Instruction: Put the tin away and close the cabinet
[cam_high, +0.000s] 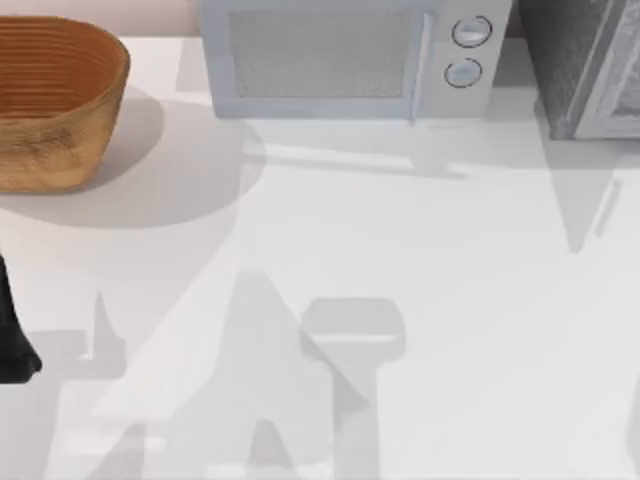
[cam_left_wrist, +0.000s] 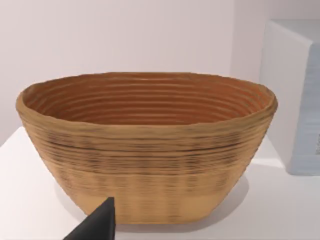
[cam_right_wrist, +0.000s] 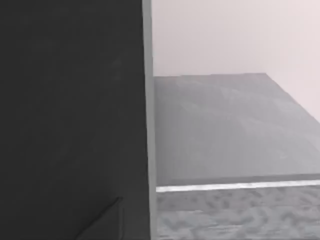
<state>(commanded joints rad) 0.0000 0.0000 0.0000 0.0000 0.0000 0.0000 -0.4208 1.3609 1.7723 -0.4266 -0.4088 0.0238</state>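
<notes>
Simply speckled grey cabinet (cam_high: 580, 60) — boxy

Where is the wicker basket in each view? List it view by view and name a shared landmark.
Top view: wicker basket at the picture's top left corner, left of the microwave.
Left wrist view: basket central and close up, microwave beside it.
Right wrist view: looks at the grey cabinet instead.
Shared landmark: the microwave.

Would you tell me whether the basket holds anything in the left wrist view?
No, the basket is empty; its ribbed inner wall shows bare down from the rim.
</notes>
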